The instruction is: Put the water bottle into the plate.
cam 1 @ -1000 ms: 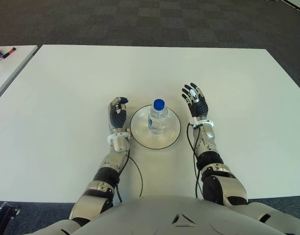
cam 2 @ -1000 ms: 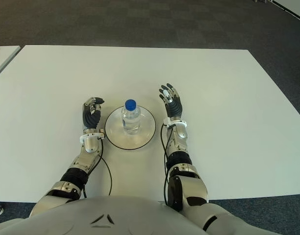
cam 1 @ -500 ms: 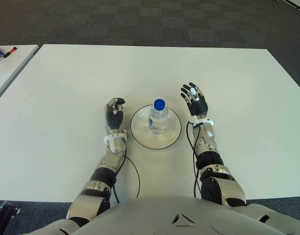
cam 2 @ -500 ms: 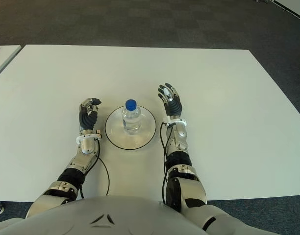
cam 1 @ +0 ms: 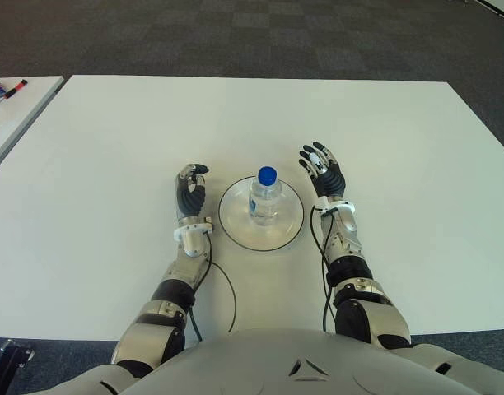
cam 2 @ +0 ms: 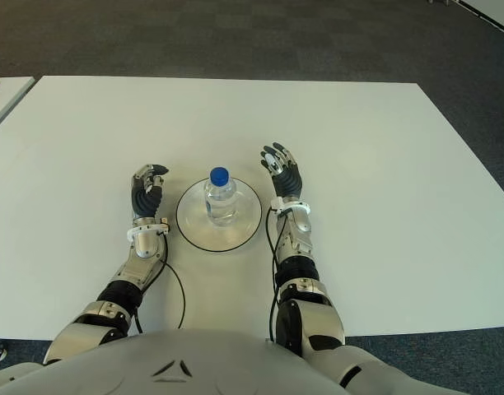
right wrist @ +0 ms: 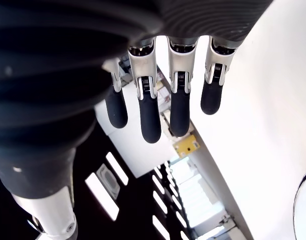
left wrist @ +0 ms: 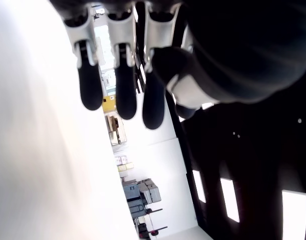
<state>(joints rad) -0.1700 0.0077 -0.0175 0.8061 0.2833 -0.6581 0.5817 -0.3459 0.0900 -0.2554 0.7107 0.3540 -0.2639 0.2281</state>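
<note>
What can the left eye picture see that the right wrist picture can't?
Of the two, only the left eye view shows the water bottle standing upright on the plate, with the left hand beside it on the left, holding nothing. Only the right wrist view shows the right hand's fingers from close by, spread and empty. Both show the right hand and the white table.

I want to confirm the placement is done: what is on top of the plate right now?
The water bottle stands upright on the plate, blue cap on. The plate's middle under the bottle is hidden. Left hand and right hand flank the plate, holding nothing.
</note>
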